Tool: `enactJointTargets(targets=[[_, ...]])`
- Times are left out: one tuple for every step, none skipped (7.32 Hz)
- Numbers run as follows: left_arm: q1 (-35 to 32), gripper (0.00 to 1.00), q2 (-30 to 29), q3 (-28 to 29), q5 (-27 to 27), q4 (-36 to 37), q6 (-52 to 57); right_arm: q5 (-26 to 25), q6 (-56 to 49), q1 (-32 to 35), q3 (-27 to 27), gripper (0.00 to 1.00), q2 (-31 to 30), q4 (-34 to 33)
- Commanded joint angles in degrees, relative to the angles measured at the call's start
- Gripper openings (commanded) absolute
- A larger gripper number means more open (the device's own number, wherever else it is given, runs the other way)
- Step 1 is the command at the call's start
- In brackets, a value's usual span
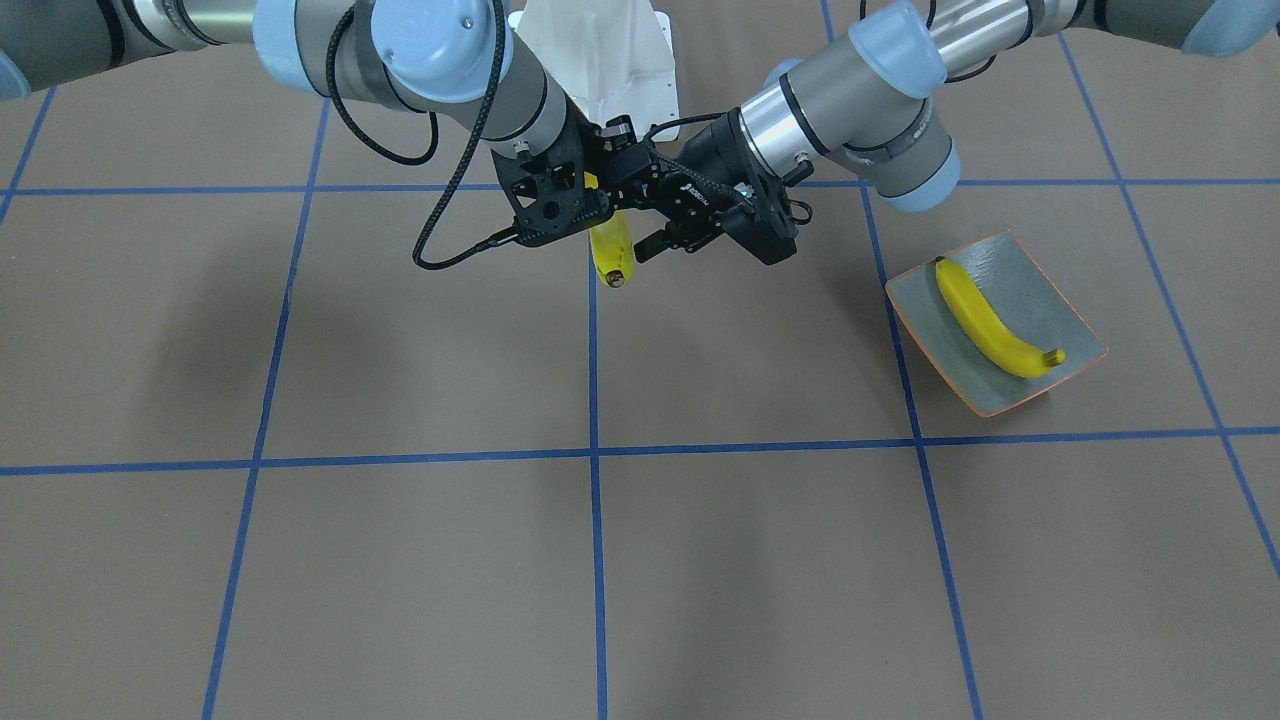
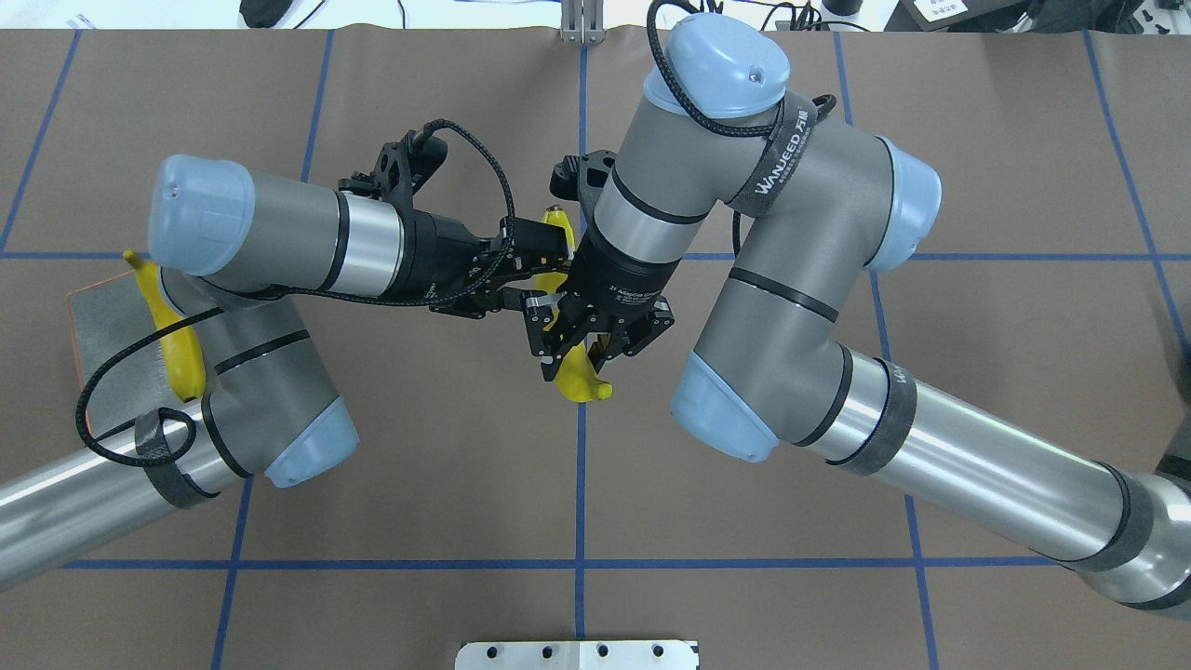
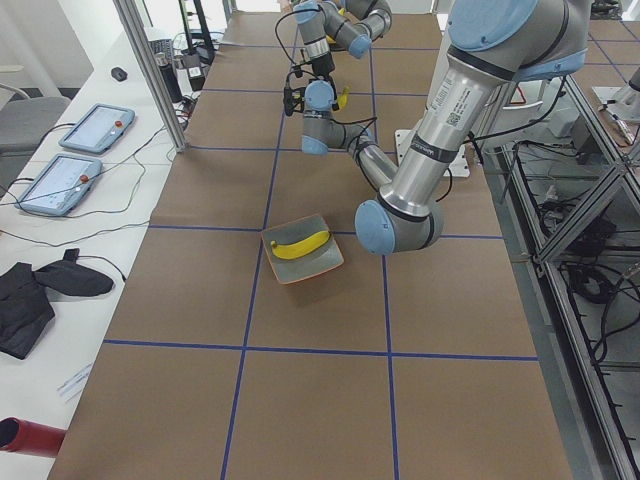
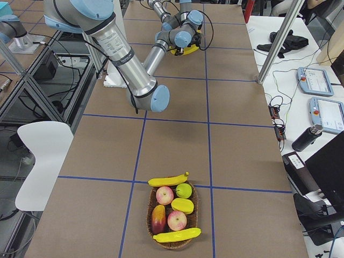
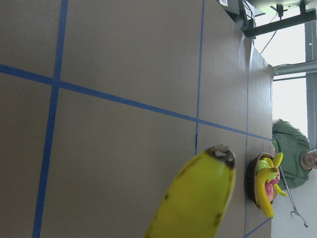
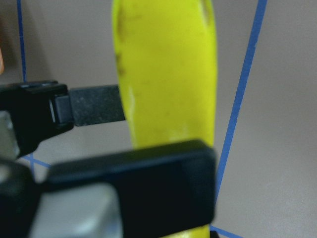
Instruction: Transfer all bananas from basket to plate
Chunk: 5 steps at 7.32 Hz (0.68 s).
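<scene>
The banana (image 1: 611,255) is held in the air over the middle of the worktop (image 1: 400,350), between the two arms. The right arm's fingers (image 6: 138,181) are closed across it and carry it. The left arm's fingers (image 6: 94,104) reach in from the side. One pad touches the skin in the right wrist view, but its partner is hidden, so I cannot tell whether that pair has clamped or only brackets the fruit.

A second banana (image 1: 990,320) lies diagonally on the plate (image 1: 1040,300), on the robot's left. Two more bananas (image 4: 177,235) rest in the basket (image 4: 195,209) among other fruit, well apart at the worktop's right end.

This looks like a hand-over partway through. The fruit is probably light and fairly stiff, with a smooth, glossy skin that could slide or swivel in a narrow grip. Its curve would let it pivot if pinched near a tip. The thick middle, squeezed across the short width with modest force, seems the safest place to hold it, since hard pressure could bruise it.
</scene>
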Motion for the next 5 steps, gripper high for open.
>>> enactJointTargets(targets=[[0.61, 0.86, -0.12, 0.35, 0.00, 0.00, 0.00, 0.16, 0.00, 0.00, 0.07, 0.00, -0.03, 0.17], [0.70, 0.83, -0.21, 0.79, 0.00, 0.00, 0.00, 0.69, 0.00, 0.09, 0.07, 0.00, -0.12, 0.17], [0.70, 0.74, -0.30, 0.88, 0.00, 0.00, 0.00, 0.78, 0.00, 0.09, 0.16, 0.00, -0.12, 0.26], [0.70, 0.63, -0.30, 0.88, 0.00, 0.00, 0.00, 0.87, 0.00, 0.09, 0.16, 0.00, -0.12, 0.26], [0.70, 0.51, -0.30, 0.88, -0.08, 0.00, 0.00, 0.87, 0.00, 0.09, 0.16, 0.00, -0.21, 0.17]])
